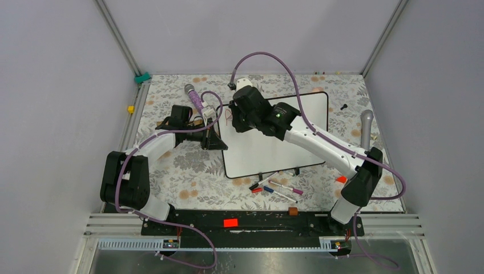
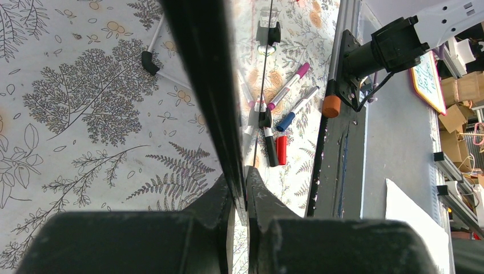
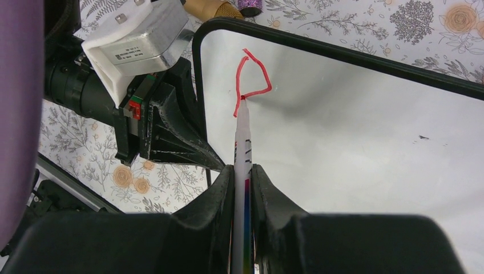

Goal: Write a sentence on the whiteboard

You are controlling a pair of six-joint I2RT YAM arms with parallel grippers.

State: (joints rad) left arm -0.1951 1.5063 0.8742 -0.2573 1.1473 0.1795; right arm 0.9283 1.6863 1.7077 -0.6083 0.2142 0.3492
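While over the whiteboard (image 3: 354, 148), right pincer (image 3: 243, 171) apparently down-tilted.

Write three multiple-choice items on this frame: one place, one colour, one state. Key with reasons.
1. Where does the left gripper hold the whiteboard?
A. its left edge
B. its far right corner
C. its near edge

2. What colour is the stroke on the whiteboard?
A. blue
B. red
C. black

3. What state is the right gripper in?
A. open and empty
B. shut on a loose cap
C. shut on a marker

1 A: the top view shows it clamped on the left edge.
2 B: the right wrist view shows red ink.
3 C: it pinches the marker, whose tip is at the stroke.
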